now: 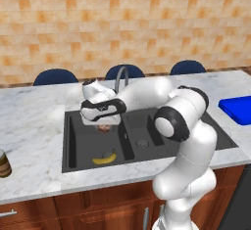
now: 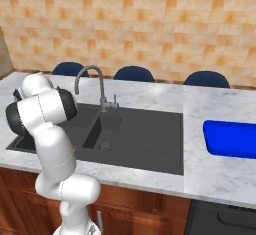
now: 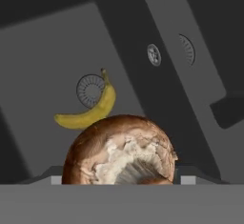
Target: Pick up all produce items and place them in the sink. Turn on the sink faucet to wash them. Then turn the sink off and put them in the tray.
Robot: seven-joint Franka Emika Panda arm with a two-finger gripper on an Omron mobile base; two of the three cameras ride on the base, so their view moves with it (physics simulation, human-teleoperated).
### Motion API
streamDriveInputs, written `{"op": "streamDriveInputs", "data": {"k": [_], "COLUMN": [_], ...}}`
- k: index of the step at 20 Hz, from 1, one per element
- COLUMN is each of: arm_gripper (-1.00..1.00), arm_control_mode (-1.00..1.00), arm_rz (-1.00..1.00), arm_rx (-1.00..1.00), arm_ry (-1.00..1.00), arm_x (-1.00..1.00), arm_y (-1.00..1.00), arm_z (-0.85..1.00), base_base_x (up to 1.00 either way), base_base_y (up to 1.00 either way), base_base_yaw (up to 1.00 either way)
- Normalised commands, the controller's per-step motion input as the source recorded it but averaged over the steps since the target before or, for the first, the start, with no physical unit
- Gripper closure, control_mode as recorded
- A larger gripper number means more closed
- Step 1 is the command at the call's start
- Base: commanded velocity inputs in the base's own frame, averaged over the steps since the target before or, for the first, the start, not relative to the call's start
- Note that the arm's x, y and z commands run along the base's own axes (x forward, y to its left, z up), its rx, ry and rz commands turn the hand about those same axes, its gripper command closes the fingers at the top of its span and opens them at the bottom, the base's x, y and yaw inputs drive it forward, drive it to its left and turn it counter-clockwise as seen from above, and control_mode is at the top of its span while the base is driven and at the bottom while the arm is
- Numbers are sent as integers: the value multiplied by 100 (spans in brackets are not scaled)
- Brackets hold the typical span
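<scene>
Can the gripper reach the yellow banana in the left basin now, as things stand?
Probably not yet: the gripper holds the round mottled brown mushroom between its fingers above the dark grey sink, so the curved yellow banana must wait.

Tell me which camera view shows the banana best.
The hand view: the banana lies almost unobstructed on the basin floor beside a drain. The left base view shows it small at the basin's front. In the right base view the arm blocks that basin.

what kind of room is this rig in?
A rendered kitchen, by the look of it: a dark double-basin sink with a gooseneck faucet set in a marble counter, wood cabinets below and a tiled wall behind.
</scene>
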Motion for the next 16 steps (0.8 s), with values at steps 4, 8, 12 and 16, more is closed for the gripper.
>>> {"op": "streamDriveInputs", "data": {"k": [4, 8, 12, 16], "arm_gripper": [100, 100, 100, 100], "arm_control_mode": [-100, -100, -100, -100], "arm_rz": [2, 0, 0, 0], "arm_rx": [0, 0, 0, 0], "arm_ry": [2, 6, 3, 0], "arm_x": [43, 44, 36, 31], "arm_y": [4, 1, 3, 3], "arm_z": [-44, -32, -36, -39], "base_base_x": [0, 0, 0, 0], "base_base_y": [0, 0, 0, 0], "base_base_yaw": [0, 0, 0, 0]}}
